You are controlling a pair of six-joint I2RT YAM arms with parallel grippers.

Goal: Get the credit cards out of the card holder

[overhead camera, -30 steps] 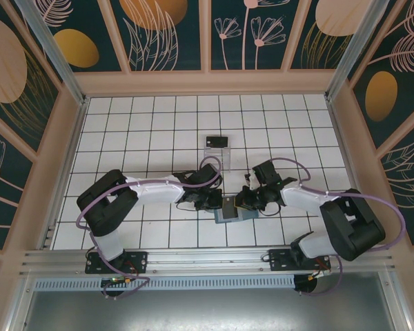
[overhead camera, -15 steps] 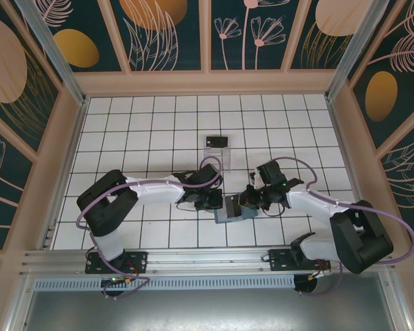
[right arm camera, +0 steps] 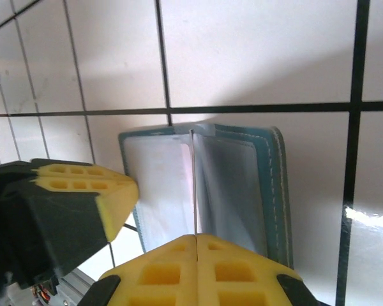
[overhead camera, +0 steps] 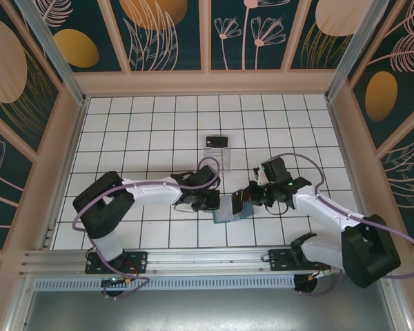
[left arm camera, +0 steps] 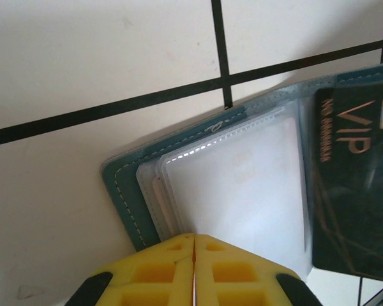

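The teal card holder (overhead camera: 229, 213) lies open on the white tiles between both arms, its clear sleeves (left arm camera: 242, 185) facing up. My left gripper (overhead camera: 213, 201) is shut, its yellow tips (left arm camera: 195, 237) pressing on the sleeves at the holder's (left arm camera: 124, 197) left end. A pale pinkish edge (left arm camera: 158, 205) shows inside one sleeve. My right gripper (overhead camera: 243, 198) is shut on a dark credit card (left arm camera: 354, 191) lettered VIP, held just above the holder's right half. In the right wrist view this card (right arm camera: 193, 185) stands edge-on from the shut tips (right arm camera: 196, 237), over the holder (right arm camera: 277, 191).
A clear plastic tray (overhead camera: 221, 157) with a small dark rectangle (overhead camera: 217, 142) at its far end sits a few tiles behind the holder. Wooden walls ring the tiled floor, and a metal rail (overhead camera: 207, 261) runs along the near edge.
My right gripper has drawn up and to the right with the dark card, pulling it out of the holder. The left gripper has stayed pressed on the holder.
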